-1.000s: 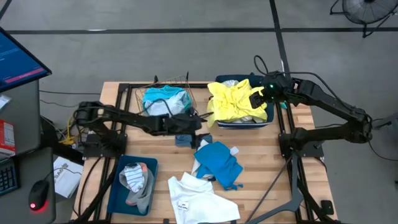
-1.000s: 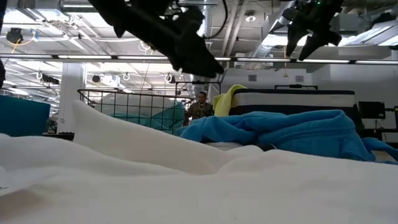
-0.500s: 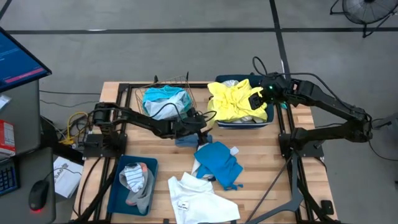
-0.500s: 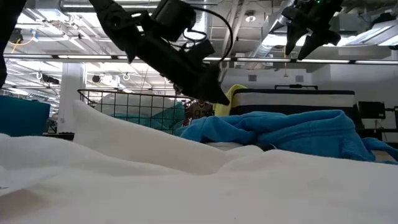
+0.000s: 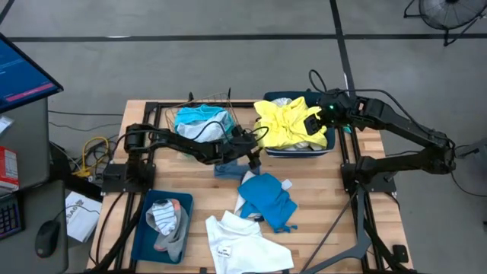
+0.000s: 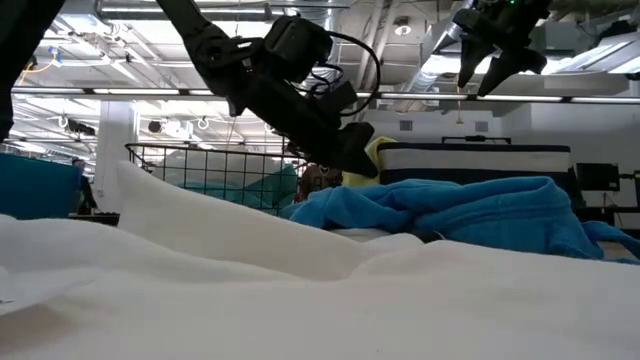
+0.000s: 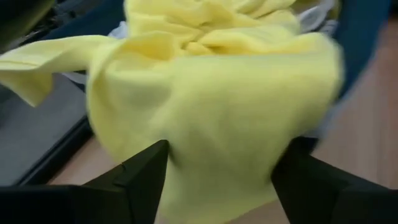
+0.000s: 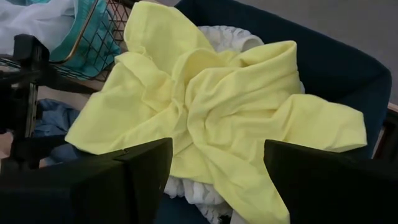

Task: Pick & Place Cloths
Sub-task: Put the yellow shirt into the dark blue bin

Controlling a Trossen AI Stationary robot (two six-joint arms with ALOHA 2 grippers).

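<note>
yellow cloth: heaped over the dark blue bin.
high: left gripper just beside its hanging edge; right gripper above it.
left wrist: fingers spread, empty, cloth dead ahead.
right wrist: fingers wide apart, empty.
</note>
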